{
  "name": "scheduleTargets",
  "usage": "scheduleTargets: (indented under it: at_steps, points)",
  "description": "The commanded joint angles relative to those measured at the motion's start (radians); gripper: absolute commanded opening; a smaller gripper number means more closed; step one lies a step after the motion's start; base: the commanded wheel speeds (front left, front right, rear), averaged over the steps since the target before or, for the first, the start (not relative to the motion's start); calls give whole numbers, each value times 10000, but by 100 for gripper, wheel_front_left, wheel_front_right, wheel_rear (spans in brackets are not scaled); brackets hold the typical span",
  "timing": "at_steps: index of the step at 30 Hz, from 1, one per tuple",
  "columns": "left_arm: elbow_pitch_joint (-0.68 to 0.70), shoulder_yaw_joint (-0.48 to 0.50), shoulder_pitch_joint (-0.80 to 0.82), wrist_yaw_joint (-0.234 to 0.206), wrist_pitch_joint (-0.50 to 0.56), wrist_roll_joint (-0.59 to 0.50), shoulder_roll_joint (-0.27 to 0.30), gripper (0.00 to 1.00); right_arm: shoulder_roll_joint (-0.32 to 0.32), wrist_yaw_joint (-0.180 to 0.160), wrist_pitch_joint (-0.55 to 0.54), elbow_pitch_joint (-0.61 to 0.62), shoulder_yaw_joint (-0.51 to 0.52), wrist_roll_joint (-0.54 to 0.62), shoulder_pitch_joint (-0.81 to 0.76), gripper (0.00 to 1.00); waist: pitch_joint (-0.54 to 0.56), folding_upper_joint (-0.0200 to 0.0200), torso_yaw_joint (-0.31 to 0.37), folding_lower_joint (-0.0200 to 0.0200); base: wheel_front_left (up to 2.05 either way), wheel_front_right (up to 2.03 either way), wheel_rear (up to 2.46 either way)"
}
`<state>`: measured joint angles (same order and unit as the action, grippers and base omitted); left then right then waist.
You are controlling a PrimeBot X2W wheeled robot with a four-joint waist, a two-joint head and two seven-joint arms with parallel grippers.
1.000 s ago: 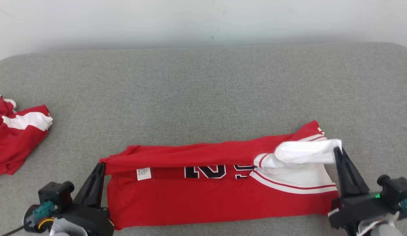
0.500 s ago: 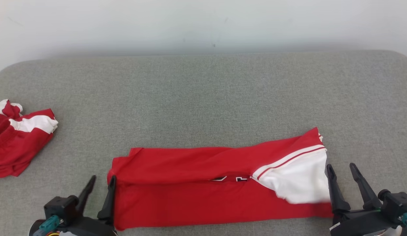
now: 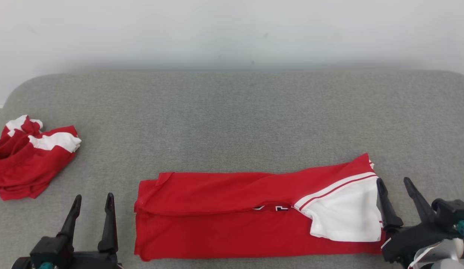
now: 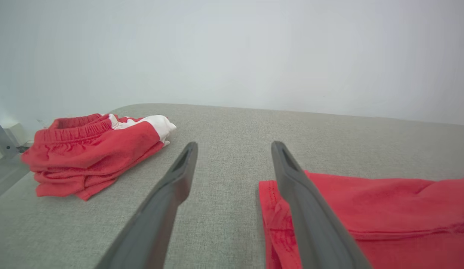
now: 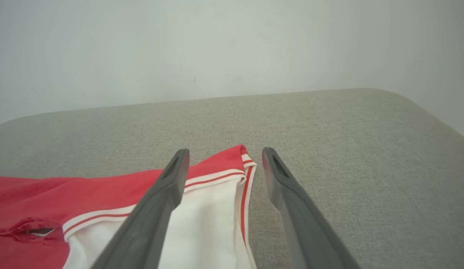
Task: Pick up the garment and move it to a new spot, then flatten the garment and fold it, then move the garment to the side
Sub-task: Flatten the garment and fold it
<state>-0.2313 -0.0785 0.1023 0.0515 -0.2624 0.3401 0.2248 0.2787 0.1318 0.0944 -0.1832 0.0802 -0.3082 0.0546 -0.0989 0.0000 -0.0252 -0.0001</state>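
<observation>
Both end effectors have let go since a second ago: then each was clamped on an end of the garment's raised edge, and now that edge has dropped flat onto the layer beneath; my head camera has tilted as well, so the whole scene sits differently in frame. The left end effector (image 3: 94, 195) stands spread wide and empty at the lower left, just beside the garment (image 3: 224, 228) with a strip of grey surface (image 3: 232, 123) showing between them. The right end effector (image 3: 392, 180) is spread just as wide, holding nothing; its left finger (image 3: 385, 209) sits right at the edge of the white side panel (image 3: 344, 213), and I cannot tell whether it touches; its other finger is over bare surface. The garment, a red jersey, lies folded lengthwise in a long band across the near middle of the surface, white panel at its right end, a sliver of dark lettering showing at the fold line; a heap of red and white cloth (image 3: 30, 164) lies well apart at the far left.
</observation>
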Motion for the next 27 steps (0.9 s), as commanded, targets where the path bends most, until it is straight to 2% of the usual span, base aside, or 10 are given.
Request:
scheduleTargets:
  at_steps: [1, 10, 24, 25, 26, 27]
  points:
    - [178, 144, -230, -4, -32, -377, -61, 100, -5, -25, -200, -248, 140, 102, 168, 100, 62, 0, -150, 1, 0, 0, 0]
    - [645, 1011, -841, 302, -33, -1513, -780, 100, 49, -25, -825, -2232, 226, 431, 1066, 100, 58, 0, -634, 1, 0, 0, 0]
    - [506, 1579, -913, 696, -33, -2096, -1251, 100, 97, -25, -1003, -5216, 74, 791, 1850, 100, 52, 0, -1063, 1, 0, 0, 0]
    - [516, 1597, -944, 712, -33, -2126, -1271, 100, 53, -25, -1113, -5354, -40, 738, 1877, 69, 60, 0, -1062, 1, 0, 0, 0]
    - [533, 1617, -973, 713, -33, -2125, -1288, 100, -21, -25, -1120, -5425, -169, 619, 1911, 21, 70, 0, -1053, 1, 0, 0, 0]
    - [553, 1640, -992, 727, -33, -2159, -1308, 100, -82, -25, -1135, -5480, -262, 480, 1944, 0, 82, 0, -1043, 1, 0, 0, 0]
